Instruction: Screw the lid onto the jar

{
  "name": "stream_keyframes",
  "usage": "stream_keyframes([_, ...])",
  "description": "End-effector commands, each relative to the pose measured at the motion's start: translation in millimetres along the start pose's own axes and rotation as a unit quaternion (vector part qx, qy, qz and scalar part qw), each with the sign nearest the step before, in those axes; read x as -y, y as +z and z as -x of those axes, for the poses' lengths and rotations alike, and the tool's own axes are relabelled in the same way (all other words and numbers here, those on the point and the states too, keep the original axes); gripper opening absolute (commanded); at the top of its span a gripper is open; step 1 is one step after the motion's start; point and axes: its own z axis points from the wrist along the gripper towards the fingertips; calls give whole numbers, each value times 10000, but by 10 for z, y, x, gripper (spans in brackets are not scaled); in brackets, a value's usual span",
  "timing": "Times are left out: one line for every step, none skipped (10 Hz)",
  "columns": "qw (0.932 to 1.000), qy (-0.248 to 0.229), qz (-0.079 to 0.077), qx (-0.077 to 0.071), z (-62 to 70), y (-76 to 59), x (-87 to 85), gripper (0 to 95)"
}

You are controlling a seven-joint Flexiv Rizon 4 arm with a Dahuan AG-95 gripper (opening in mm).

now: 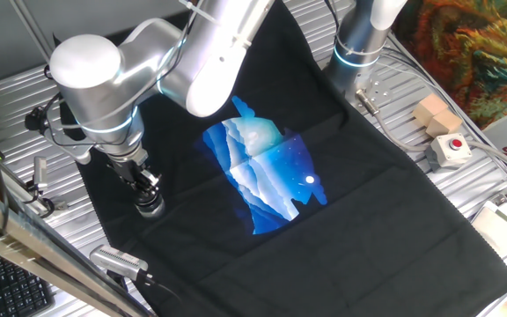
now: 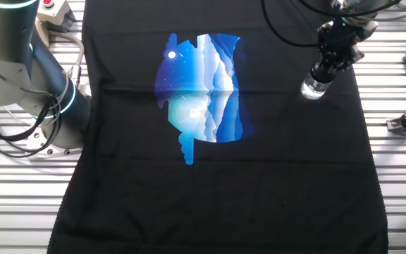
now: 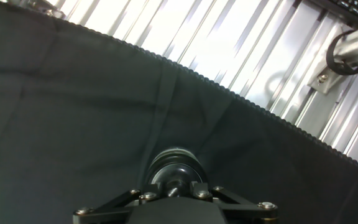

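One fixed view, left: gripper [image 1: 148, 195] down at the black cloth's [image 1: 385, 220] left edge, holding the jar [image 1: 150, 209] above the worktop [image 1: 500, 189]. Centre: blue print; right: red-buttoned box [image 1: 448, 151].

Other fixed view: jar [image 2: 314, 88] glints clear at far right, jaws closed in from above. The lid [image 3: 174, 167] looks seated on the jar with jaws clamped on it, judging by this view; tightness unknown.

The hand view shows the dark cap; only the fixed views show the glass.
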Motion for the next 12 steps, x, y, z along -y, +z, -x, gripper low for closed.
stream_keyframes([10000,71,-10,3,-2,1,2,0])
stream_keyframes([9999,157,-11,13,-2,0,3,0])
stream_keyframes([9998,173,-11,14,-2,1,3,0])
stream_keyframes([9997,261,-4,8,-3,2,3,0])
stream_keyframes([9995,327,-1,-1,-3,2,3,0])
stream_keyframes([9993,374,-5,-3,-3,2,3,0])
stream_keyframes([9991,415,2,2,-3,2,4,0])
stream_keyframes([9989,464,2,8,-3,3,4,0])
stream_keyframes([9984,557,5,17,-4,6,4,0])
stream_keyframes([9982,599,14,21,-4,6,5,0])
stream_keyframes([9978,668,1,14,-4,5,6,0])
stream_keyframes([9974,725,-4,8,-4,5,7,0])
